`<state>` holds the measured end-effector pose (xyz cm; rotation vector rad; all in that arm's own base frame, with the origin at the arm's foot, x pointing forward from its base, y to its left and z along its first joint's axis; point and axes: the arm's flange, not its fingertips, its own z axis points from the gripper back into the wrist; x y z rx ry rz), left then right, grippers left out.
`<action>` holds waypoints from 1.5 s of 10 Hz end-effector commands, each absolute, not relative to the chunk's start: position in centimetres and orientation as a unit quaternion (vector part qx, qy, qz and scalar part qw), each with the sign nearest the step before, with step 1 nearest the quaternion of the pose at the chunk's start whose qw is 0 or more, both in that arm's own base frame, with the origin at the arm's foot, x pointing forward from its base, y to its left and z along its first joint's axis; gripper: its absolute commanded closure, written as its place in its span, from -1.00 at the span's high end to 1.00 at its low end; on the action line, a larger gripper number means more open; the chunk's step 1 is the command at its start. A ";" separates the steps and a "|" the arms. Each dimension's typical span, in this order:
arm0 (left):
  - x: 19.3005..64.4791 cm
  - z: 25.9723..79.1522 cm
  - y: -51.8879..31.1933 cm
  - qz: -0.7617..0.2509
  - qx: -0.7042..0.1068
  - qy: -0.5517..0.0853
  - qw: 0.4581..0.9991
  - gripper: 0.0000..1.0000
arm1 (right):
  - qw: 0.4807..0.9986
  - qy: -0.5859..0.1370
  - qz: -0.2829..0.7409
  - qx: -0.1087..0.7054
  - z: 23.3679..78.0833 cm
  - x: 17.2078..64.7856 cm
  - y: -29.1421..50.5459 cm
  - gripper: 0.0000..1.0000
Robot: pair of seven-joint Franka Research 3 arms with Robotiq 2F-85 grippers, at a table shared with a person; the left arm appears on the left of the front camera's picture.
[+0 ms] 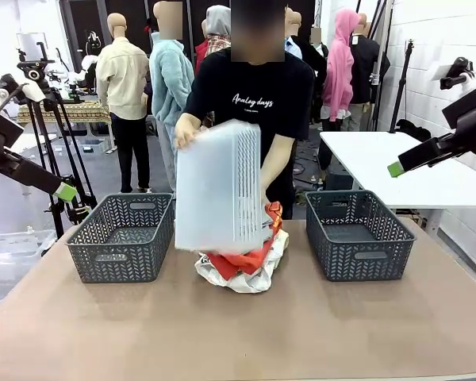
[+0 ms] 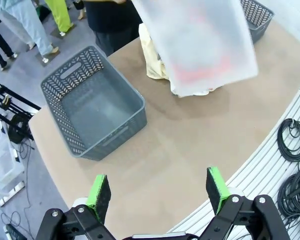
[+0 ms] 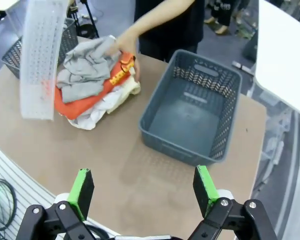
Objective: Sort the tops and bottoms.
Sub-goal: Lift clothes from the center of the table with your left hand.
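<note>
The right pincer (image 3: 142,185) hangs with its jaws wide apart above the near edge of the surface (image 3: 65,150). By the far edge lies a heap: a grey garment (image 3: 82,70) on top, then an orange-red garment (image 3: 80,102), a pale yellow garment (image 3: 129,92) and a white garment (image 3: 90,120). A person's hand (image 3: 122,45) rests on the heap, and a tilted white crate (image 3: 40,55) is just beside it. A grey basket (image 3: 180,145) stands apart, towards the end edge.

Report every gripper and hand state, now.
Left gripper: open, empty.
Right gripper: open, empty.
One hand: holding the white bin.
Other hand: on the clothes.
</note>
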<state>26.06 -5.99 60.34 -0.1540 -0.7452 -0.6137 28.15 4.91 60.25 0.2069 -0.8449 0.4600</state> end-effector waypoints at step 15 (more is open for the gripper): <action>25.5 60.8 -6.1 -0.292 -0.064 -0.364 0.882 1.00 | 0.885 -0.403 0.214 0.089 60.3 28.0 5.1 1.00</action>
